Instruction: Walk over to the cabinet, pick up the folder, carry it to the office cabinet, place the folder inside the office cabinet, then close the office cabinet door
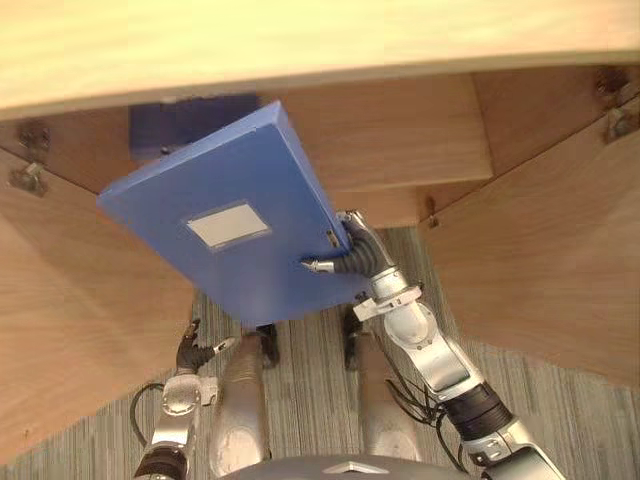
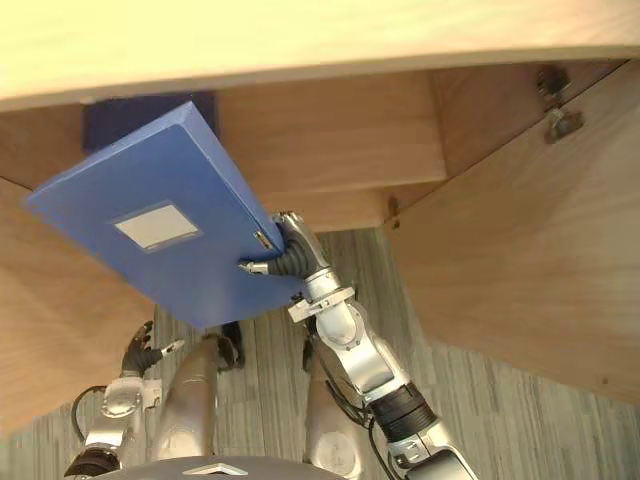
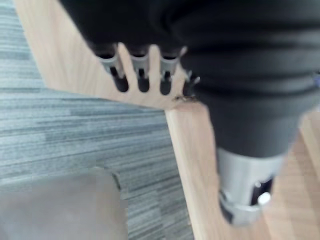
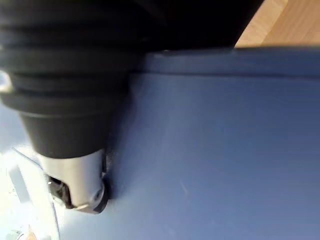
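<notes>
The blue folder [image 1: 235,215], flat with a white label, hangs tilted in front of the open wooden office cabinet [image 1: 400,140]. Its far corner reaches in under the cabinet's top board [image 1: 300,40]. My right hand [image 1: 358,252] is shut on the folder's near right edge, with the thumb on top and the fingers hidden beneath. In the right wrist view the folder's blue face [image 4: 225,150] lies right against the hand. My left hand [image 1: 195,350] hangs low at the lower left, relaxed and holding nothing, beside the left door's edge [image 3: 190,150].
Both cabinet doors stand open: the left door [image 1: 60,330] and the right door [image 1: 560,270] flank me. A dark blue object [image 1: 190,120] sits inside the cabinet behind the folder. Grey striped carpet [image 1: 570,410] covers the floor.
</notes>
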Motion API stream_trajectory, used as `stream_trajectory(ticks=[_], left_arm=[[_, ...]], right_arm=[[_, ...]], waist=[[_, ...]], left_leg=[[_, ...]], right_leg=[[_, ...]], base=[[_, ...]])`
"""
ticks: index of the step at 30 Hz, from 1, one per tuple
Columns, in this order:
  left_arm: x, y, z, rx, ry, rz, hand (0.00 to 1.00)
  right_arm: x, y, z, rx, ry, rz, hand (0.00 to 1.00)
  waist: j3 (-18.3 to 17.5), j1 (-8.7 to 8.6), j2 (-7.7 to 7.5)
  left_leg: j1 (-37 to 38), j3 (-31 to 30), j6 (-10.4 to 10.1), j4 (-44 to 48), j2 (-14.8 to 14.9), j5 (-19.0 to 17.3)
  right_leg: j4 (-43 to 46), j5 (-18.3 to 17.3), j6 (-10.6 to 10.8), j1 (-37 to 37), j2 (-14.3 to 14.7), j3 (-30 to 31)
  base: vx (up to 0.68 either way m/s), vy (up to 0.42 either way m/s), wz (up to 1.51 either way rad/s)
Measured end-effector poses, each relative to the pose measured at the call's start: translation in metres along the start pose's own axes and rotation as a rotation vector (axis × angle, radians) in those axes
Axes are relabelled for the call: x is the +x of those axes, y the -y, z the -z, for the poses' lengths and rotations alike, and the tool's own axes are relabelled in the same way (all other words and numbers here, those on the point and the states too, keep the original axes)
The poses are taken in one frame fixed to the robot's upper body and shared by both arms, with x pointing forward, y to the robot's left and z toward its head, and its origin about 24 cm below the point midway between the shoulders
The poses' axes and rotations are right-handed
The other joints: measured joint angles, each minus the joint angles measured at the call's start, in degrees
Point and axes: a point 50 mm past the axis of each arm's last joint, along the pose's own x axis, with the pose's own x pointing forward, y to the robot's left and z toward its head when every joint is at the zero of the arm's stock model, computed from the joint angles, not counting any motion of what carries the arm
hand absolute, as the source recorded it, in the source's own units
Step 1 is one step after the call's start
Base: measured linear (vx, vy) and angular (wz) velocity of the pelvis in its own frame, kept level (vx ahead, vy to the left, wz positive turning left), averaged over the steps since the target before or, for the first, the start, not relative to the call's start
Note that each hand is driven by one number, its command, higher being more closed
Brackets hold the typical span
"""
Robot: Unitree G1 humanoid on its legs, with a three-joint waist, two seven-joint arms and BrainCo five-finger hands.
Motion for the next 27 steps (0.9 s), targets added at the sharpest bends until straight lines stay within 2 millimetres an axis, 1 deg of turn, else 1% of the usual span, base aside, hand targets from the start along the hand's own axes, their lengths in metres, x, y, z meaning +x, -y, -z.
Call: stream_trajectory(ticks=[2, 4, 5, 6, 8, 11, 12, 14, 15, 16, 17, 20, 21, 22, 24, 26, 27], left_arm=[[0.002, 0.001, -0.009, -0.008, 0.035, 0.002, 0.0], [0.005, 0.003, -0.019, -0.015, 0.069, 0.004, 0.0], [0.008, 0.004, -0.026, -0.02, 0.093, 0.006, 0.0], [0.008, 0.005, -0.029, -0.024, 0.105, 0.007, 0.0], [0.013, 0.008, -0.047, -0.055, 0.166, 0.011, 0.0], [0.016, 0.01, -0.065, -0.086, 0.224, 0.015, 0.0], [0.015, 0.009, -0.069, -0.089, 0.241, 0.016, 0.0], [0.005, 0.005, -0.093, -0.124, 0.36, 0.022, 0.0], [-0.003, 0.001, -0.11, -0.15, 0.451, 0.026, 0.0], [-0.006, -0.001, -0.115, -0.151, 0.482, 0.024, 0.0], [-0.01, -0.004, -0.122, -0.16, 0.521, 0.026, 0.0], [-0.012, -0.008, -0.123, -0.19, 0.533, 0.022, 0.0], [-0.013, -0.01, -0.123, -0.195, 0.533, 0.016, 0.0], [-0.013, -0.01, -0.123, -0.196, 0.535, 0.016, 0.0], [-0.016, -0.011, -0.129, -0.209, 0.566, 0.02, 0.0], [-0.018, -0.012, -0.133, -0.232, 0.585, 0.023, 0.0], [-0.019, -0.012, -0.135, -0.238, 0.591, 0.023, 0.0]], right_arm=[[0.003, 0.005, -0.008, -0.008, 0.041, 0.016, 1.0], [0.01, 0.01, -0.012, -0.018, 0.072, 0.029, 1.0], [0.013, 0.014, -0.013, -0.02, 0.082, 0.043, 1.0], [0.014, 0.016, -0.013, -0.013, 0.083, 0.053, 1.0], [0.018, 0.025, -0.014, 0.041, 0.085, 0.097, 1.0], [0.023, 0.041, -0.014, 0.124, 0.091, 0.168, 1.0], [0.025, 0.044, -0.014, 0.144, 0.094, 0.182, 1.0], [0.027, 0.056, -0.013, 0.195, 0.095, 0.24, 1.0], [0.027, 0.067, -0.011, 0.232, 0.09, 0.292, 1.0], [0.028, 0.072, -0.01, 0.238, 0.093, 0.312, 1.0], [0.028, 0.082, -0.009, 0.259, 0.093, 0.35, 1.0], [0.028, 0.099, -0.007, 0.318, 0.106, 0.417, 1.0], [0.034, 0.11, -0.004, 0.386, 0.114, 0.451, 1.0], [0.035, 0.112, -0.004, 0.4, 0.114, 0.457, 1.0], [0.043, 0.127, 0.003, 0.513, 0.116, 0.524, 1.0], [0.045, 0.138, 0.007, 0.6, 0.123, 0.58, 1.0], [0.046, 0.142, 0.007, 0.617, 0.13, 0.596, 1.0]], waist=[[0.64, 0.3, 0.02], [1.33, 0.47, 0.19], [1.83, 0.87, 0.2], [1.88, 1.07, 0.21], [3.21, 1.73, 0.52], [5.04, 2.29, 0.48], [5.49, 2.35, 0.48], [6.43, 2.83, 0.61], [7.21, 3.26, 0.67], [7.81, 3.3, 0.75], [8.53, 3.47, 0.73], [8.54, 3.77, 0.72], [8.54, 3.69, 0.71], [8.54, 3.7, 0.72], [8.54, 3.82, 0.72], [8.54, 3.89, 0.72], [8.54, 3.91, 0.72]], left_leg=[[-3.49, -0.01, 0.05, 3.02, 0.77, -0.97], [-6.6, -0.05, 0.16, 5.94, 1.72, -1.89], [-8.33, -0.1, 0.54, 7.85, 2.24, -2.35], [-9.33, -0.16, 0.48, 8.7, 2.45, -2.61], [-12.75, -1.04, 0.45, 11.81, 2.66, -3.34], [-16.27, -1.77, 0.44, 14.14, 2.73, -3.88], [-16.94, -1.83, 0.39, 14.44, 2.73, -3.93], [-19.18, -2.46, 0.37, 15.55, 2.74, -3.94], [-20.21, -2.8, 0.34, 16.06, 2.72, -3.94], [-20.24, -2.91, 0.32, 16.25, 2.69, -3.95], [-20.49, -3.09, 0.06, 16.59, 2.69, -4.11], [-21.92, -3.02, 0.0, 16.84, 2.62, -4.11], [-22.89, -3.04, -0.09, 16.95, 2.62, -4.05], [-23.01, -3.04, -0.1, 16.95, 2.62, -4.05], [-23.8, -3.12, -0.35, 16.97, 2.69, -3.89], [-23.94, -3.14, -0.4, 16.97, 2.74, -3.86], [-23.96, -3.14, -0.41, 16.97, 2.74, -3.87]], right_leg=[[2.98, -0.88, -0.16, -3.61, 0.04, -0.01], [5.56, -1.69, -0.37, -6.6, 0.26, -0.12], [7.39, -2.26, -0.29, -8.35, 0.4, -0.07], [8.34, -2.37, -0.04, -9.39, 0.44, -0.09], [11.86, -3.65, 0.03, -12.44, 0.21, -0.31], [15.13, -4.95, -0.24, -15.89, -0.18, -0.77], [15.6, -5.11, -0.28, -16.57, -0.23, -0.82], [17.12, -5.51, -0.41, -18.7, -0.35, -1.1], [18.07, -5.88, -0.57, -19.66, -0.48, -1.31], [18.38, -6.09, -0.7, -19.67, -0.56, -1.43], [19.0, -6.51, -0.83, -19.96, -0.65, -1.57], [20.04, -6.99, -1.0, -21.73, -0.99, -1.63], [20.5, -7.19, -1.15, -22.84, -1.04, -1.65], [20.55, -7.21, -1.18, -22.99, -1.04, -1.65], [20.85, -7.3, -1.29, -23.9, -1.04, -1.77], [20.96, -7.51, -1.33, -24.01, -1.06, -1.88], [20.98, -7.56, -1.33, -24.01, -1.08, -1.91]], base=[[-0.08, -0.012, -0.06], [-0.05, -0.008, -0.08], [-0.03, -0.006, -0.07], [0.0, 0.0, 0.0], [-0.01, -0.015, 0.11], [-0.02, -0.047, 0.13], [-0.02, -0.056, 0.08], [-0.01, -0.061, 0.09], [0.0, -0.067, 0.1], [0.0, -0.086, 0.11], [0.0, -0.081, 0.08], [0.0, -0.084, 0.07], [0.01, -0.082, 0.04], [0.02, -0.092, 0.03], [0.02, -0.063, 0.02], [0.01, -0.056, 0.03], [0.01, -0.065, 0.03]])
